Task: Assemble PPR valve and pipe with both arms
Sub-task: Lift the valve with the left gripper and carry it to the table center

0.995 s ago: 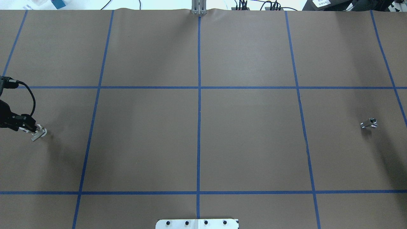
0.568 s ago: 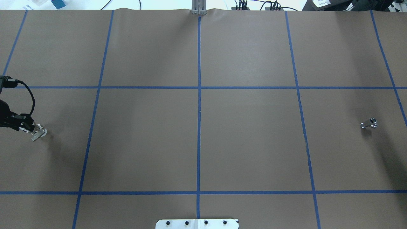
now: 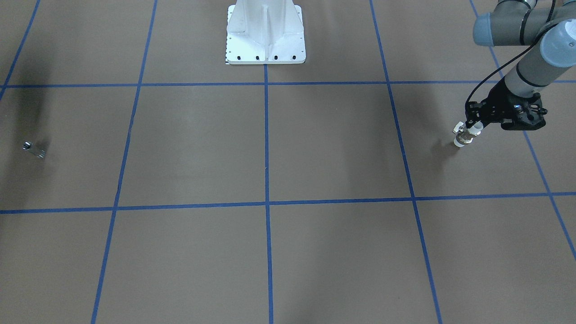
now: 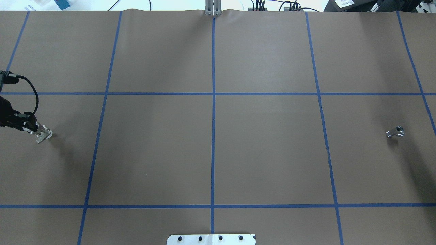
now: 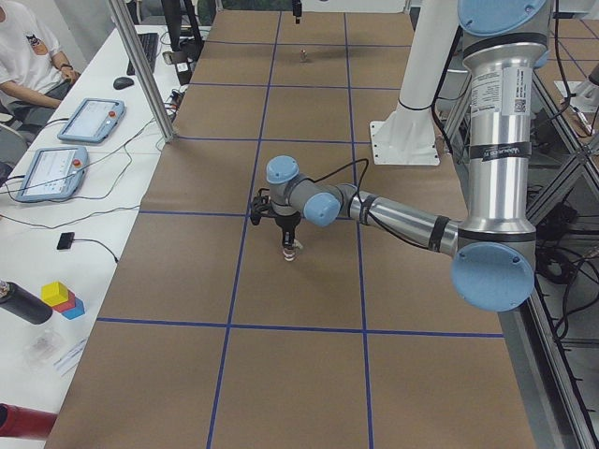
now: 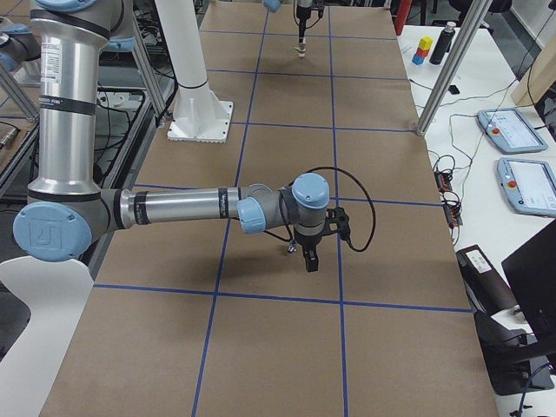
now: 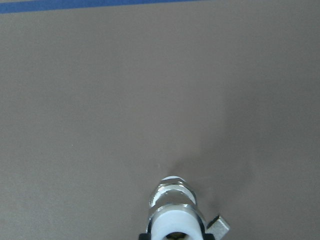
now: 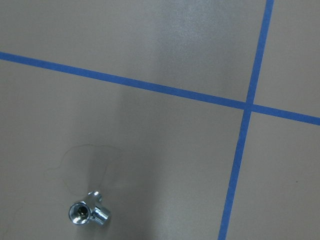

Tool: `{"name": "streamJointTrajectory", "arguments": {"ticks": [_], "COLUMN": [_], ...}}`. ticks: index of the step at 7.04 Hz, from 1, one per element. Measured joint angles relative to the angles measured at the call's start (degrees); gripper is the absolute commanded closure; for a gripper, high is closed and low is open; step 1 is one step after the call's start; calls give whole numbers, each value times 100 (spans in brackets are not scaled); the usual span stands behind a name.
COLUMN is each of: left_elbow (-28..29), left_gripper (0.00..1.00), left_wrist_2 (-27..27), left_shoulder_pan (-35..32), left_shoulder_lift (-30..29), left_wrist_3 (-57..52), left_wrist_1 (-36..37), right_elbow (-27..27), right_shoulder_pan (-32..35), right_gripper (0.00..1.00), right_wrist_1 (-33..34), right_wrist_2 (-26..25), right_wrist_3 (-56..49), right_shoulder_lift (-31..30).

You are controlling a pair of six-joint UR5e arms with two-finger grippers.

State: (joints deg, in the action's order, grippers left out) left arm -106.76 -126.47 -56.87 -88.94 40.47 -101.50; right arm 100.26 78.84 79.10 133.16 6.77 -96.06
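My left gripper (image 4: 34, 129) is shut on the PPR valve (image 4: 44, 134), a white fitting with a metal band and a small side lever. It holds the valve upright just above the table at the far left. The valve also shows in the front view (image 3: 463, 137) and the left wrist view (image 7: 174, 212). The pipe (image 4: 395, 132), a small shiny metal piece, lies on the table at the far right. It also shows in the right wrist view (image 8: 89, 213). My right gripper (image 6: 310, 262) hovers near the pipe. It shows only in the side views, so I cannot tell whether it is open or shut.
Brown paper with a blue tape grid (image 4: 213, 93) covers the table. The white pedestal base (image 3: 265, 33) stands at the robot's side. Tablets and cables (image 5: 70, 140) lie on a side bench beyond the table's far edge.
My left gripper has moved slightly up in the overhead view with the valve still held in it. The pipe has not moved.
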Motion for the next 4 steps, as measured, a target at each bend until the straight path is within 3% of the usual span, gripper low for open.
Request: {"name": "streamJointTrajectory", "arguments": {"ticks": [4], "left_elbow": [-192], "left_gripper": [100], "left_wrist_2": [-16], "left_shoulder_pan": [168], "left_shoulder_lift": [-1874], "left_wrist_3": [817], "left_wrist_1": [1560], "right_elbow": [19], "right_shoulder_pan": [0], "right_gripper": [0], "right_wrist_1": [-3], "right_wrist_2": [-1], "right_wrist_3": [8], "right_shoulder_lift": [17]}}
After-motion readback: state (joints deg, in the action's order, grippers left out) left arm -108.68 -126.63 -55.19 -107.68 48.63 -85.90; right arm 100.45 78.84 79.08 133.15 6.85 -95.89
